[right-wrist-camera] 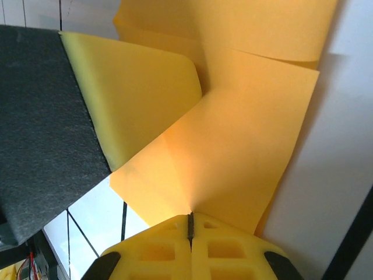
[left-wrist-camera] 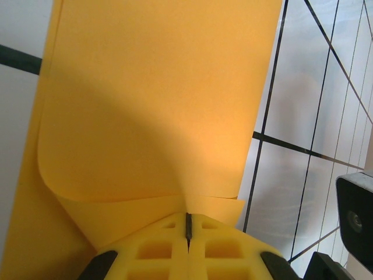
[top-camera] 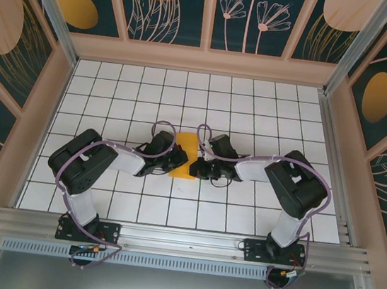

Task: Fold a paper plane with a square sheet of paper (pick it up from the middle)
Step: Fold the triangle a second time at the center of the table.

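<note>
The square sheet of paper (top-camera: 186,148), orange-yellow, lies as a narrow folded strip on the white grid table between both grippers. My left gripper (top-camera: 174,158) meets it from the left and my right gripper (top-camera: 196,165) from the right. In the left wrist view the sheet (left-wrist-camera: 157,99) curls over in two layers, and the left gripper (left-wrist-camera: 187,217) is shut, pinching its near edge. In the right wrist view the sheet (right-wrist-camera: 239,134) shows a raised flap and a diagonal crease, and the right gripper (right-wrist-camera: 190,214) is shut on its edge.
The white tiled table (top-camera: 255,110) is walled by dark leafy panels (top-camera: 169,6) and a metal rail (top-camera: 181,239) at the near edge. The left arm's dark body (right-wrist-camera: 41,128) crowds the right wrist view; part of the right gripper's body (left-wrist-camera: 355,219) sits close beside the left one.
</note>
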`<state>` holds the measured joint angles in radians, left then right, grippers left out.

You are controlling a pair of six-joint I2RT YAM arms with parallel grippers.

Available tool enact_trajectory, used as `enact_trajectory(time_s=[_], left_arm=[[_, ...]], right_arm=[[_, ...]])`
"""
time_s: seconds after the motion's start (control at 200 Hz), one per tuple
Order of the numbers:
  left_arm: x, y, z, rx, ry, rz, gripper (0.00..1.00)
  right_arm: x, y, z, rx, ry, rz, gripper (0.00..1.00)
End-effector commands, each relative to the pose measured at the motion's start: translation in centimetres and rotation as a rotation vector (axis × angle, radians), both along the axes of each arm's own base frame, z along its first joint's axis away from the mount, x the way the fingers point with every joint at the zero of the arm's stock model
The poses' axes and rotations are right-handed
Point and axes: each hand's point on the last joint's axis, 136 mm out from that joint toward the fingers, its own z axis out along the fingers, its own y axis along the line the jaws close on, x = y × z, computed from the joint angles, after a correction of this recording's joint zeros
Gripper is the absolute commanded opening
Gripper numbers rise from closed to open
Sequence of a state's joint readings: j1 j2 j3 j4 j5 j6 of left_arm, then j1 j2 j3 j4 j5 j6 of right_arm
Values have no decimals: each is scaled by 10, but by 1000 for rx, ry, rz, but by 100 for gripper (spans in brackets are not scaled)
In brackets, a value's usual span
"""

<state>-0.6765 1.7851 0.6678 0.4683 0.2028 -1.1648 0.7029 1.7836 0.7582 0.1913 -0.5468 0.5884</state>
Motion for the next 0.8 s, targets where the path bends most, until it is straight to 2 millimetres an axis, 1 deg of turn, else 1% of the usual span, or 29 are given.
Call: enact_trajectory(time_s=[0.0, 0.105, 0.175, 0.215, 0.28, 0.335, 0.395, 0.44, 0.5, 0.59, 0.686, 0.796], left_arm=[[-11, 8, -23, 52, 64, -9, 0], [-11, 8, -23, 51, 64, -8, 0], [-11, 8, -23, 50, 63, -9, 0], [-11, 8, -24, 51, 65, -8, 0], [-10, 8, -23, 51, 63, -7, 0], [-11, 8, -23, 50, 64, -5, 0], [-11, 9, -24, 51, 65, -4, 0], [-11, 10, -24, 53, 66, 4, 0], [-12, 11, -25, 54, 69, 11, 0], [-11, 12, -25, 49, 70, 15, 0], [-12, 12, -26, 51, 70, 15, 0], [-12, 12, -26, 50, 71, 17, 0]], right_arm=[[-16, -15, -23, -64, 77, -22, 3], [-12, -12, -7, -36, 53, -27, 3], [-11, -12, -2, -26, 48, -28, 3], [-13, -13, -5, -32, 62, -26, 4], [-18, -22, -23, -90, 103, -45, 3], [-26, -27, -31, -98, 131, -50, 3], [-32, -29, -32, -85, 143, -50, 3], [-35, -28, -28, -72, 140, -40, 4], [-36, -26, -22, -54, 132, -26, 5], [-35, -29, -20, -77, 132, -31, 4], [-40, -37, -27, -115, 150, -44, 4], [-52, -45, -33, -121, 180, -52, 5]])
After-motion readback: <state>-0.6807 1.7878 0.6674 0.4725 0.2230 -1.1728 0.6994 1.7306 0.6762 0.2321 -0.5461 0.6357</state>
